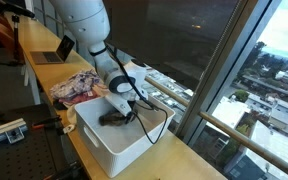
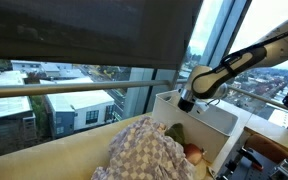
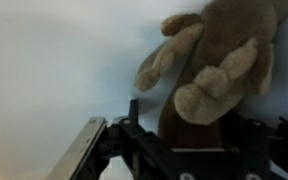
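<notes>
Plush toy [image 3: 219,60], in white bin [image 1: 124,145], just ahead of gripper [image 1: 135,107]

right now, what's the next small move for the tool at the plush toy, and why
Probably close the tool on the plush toy: in the wrist view the jaws stand apart with the toy's brown body between them, low inside the white bin.

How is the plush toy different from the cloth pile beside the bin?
The plush toy is brown; the cloth pile is pale and checked. The toy lies inside the white bin, the cloth outside it on the counter. The toy is small, right below the end effector; the cloth is a bigger heap, apart from it. Both look soft.
</notes>
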Controlling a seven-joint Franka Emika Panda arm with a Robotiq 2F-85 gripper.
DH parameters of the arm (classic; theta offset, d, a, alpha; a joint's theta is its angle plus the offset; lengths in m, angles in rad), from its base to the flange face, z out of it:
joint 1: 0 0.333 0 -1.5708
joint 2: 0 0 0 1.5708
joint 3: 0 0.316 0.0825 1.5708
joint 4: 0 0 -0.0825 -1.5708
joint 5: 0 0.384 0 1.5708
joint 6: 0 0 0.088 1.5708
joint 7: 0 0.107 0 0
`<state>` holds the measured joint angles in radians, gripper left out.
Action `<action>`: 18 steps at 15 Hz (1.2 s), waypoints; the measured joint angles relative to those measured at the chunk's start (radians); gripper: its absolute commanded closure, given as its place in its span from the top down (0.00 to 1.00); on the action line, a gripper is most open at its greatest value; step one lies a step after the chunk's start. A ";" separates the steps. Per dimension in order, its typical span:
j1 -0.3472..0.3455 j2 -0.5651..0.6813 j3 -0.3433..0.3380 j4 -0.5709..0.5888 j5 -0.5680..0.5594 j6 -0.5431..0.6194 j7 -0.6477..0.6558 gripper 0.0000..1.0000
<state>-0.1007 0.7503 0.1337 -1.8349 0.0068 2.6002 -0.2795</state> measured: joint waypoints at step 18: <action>0.017 -0.358 -0.027 0.017 -0.063 -0.028 -0.018 0.04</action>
<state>-0.0838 0.3918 0.1062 -1.8179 -0.0563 2.5725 -0.2975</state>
